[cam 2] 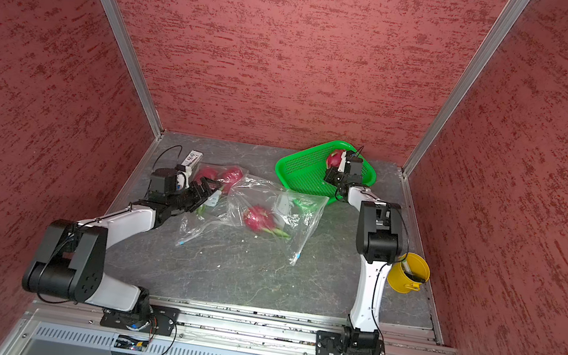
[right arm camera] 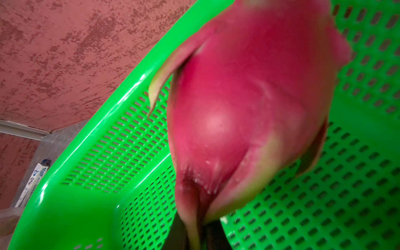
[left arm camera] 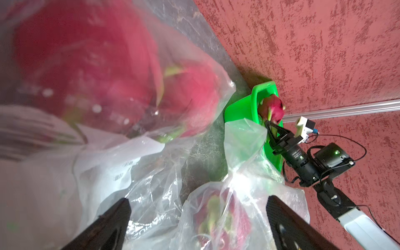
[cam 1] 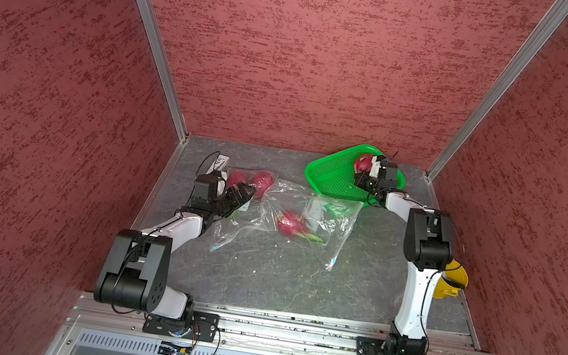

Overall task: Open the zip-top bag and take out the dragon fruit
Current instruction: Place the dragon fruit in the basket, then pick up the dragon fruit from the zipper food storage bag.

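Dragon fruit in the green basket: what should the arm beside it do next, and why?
Probably open the right gripper fully: it seems to pinch a scale of the dragon fruit, which hangs inside the green basket, so letting go should drop it there safely.

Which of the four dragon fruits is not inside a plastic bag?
The magenta oval dragon fruit in the green plastic mesh basket; the other three fruits lie inside clear plastic zip-top bags.

a green mesh basket [cam 1: 330, 179] sits far right on a grey marbled tabletop [cam 2: 240, 279]; a yellow bucket [cam 2: 406, 280] stands near the right edge, with possibly a small white carton [cam 2: 193, 158] far left.
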